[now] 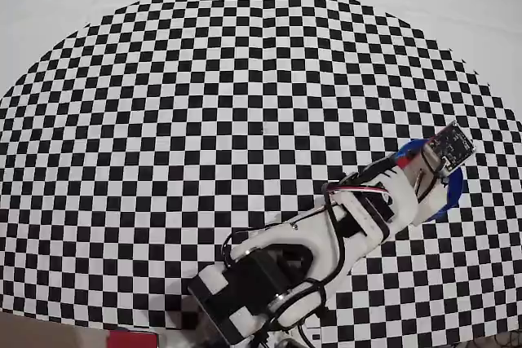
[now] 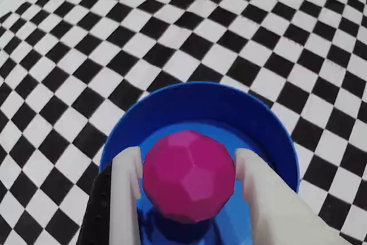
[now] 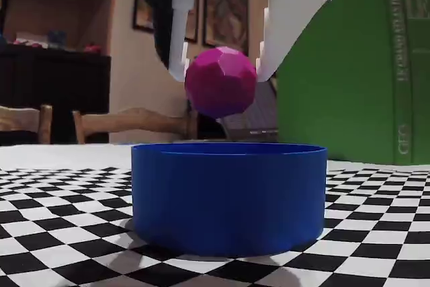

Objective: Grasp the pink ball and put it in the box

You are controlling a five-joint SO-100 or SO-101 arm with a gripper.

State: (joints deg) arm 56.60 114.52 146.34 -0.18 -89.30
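Note:
The pink ball (image 2: 189, 176) sits between my gripper's (image 2: 189, 162) two white fingers (image 2: 126, 187), which touch it on both sides at their tips. In the fixed view the ball (image 3: 220, 82) hangs in the gripper (image 3: 220, 72) a little above the open top of the blue box (image 3: 228, 193), roughly over its middle. The wrist view shows the box (image 2: 195, 93) right under the ball, with the ball's shadow on its floor. In the overhead view the arm (image 1: 359, 218) covers most of the box (image 1: 453, 193), and the ball is hidden.
The box stands on a black-and-white checkered cloth (image 1: 245, 120) at its right side in the overhead view. A green book (image 3: 363, 65) stands at the back of the table in the fixed view, with chairs (image 3: 127, 122) and a shelf beyond.

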